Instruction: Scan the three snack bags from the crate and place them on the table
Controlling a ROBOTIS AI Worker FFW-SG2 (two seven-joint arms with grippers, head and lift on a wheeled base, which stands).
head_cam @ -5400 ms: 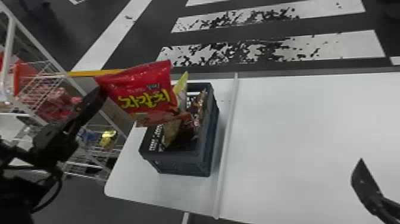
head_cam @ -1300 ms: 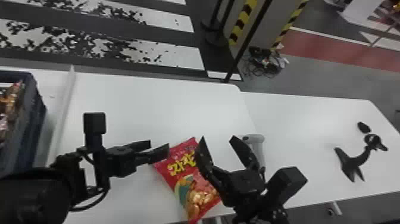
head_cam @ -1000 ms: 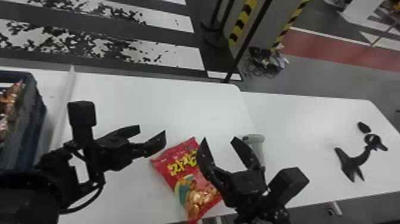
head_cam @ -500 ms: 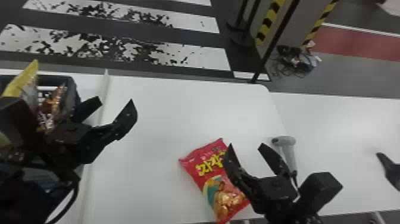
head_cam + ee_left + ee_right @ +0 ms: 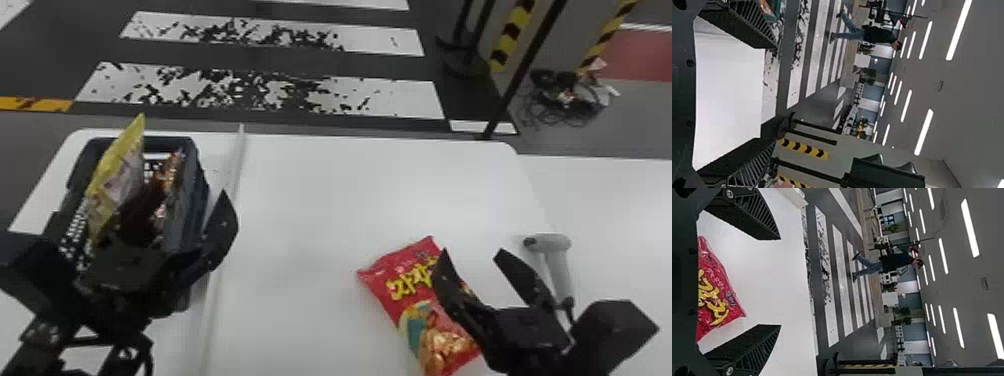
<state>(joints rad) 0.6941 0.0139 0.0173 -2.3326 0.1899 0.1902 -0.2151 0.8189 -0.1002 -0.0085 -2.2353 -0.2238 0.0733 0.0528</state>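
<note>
In the head view, my left gripper (image 5: 142, 217) stands over the near part of the dark crate (image 5: 197, 187), open with its fingers wide apart. A yellow snack bag (image 5: 112, 187) leans upright in the crate, beside a brown and orange bag (image 5: 170, 175). The red snack bag (image 5: 400, 280) lies on the white table, partly behind the left finger of my right gripper (image 5: 472, 255), which is open. The left wrist view has the left gripper (image 5: 773, 94) holding nothing. In the right wrist view, the red bag (image 5: 715, 293) lies beyond the base of the open right gripper (image 5: 779, 282).
A grey handheld scanner (image 5: 555, 245) lies just right of the right gripper. A pale raised strip (image 5: 225, 230) crosses the white table (image 5: 340, 185) between the crate and the red bag. A black pole (image 5: 520, 70) rises behind the table's far edge.
The head view has turned back toward the left, bringing the crate into fuller view. My left gripper has moved from beside the red bag to over the crate. The right arm has stayed by the red bag.
</note>
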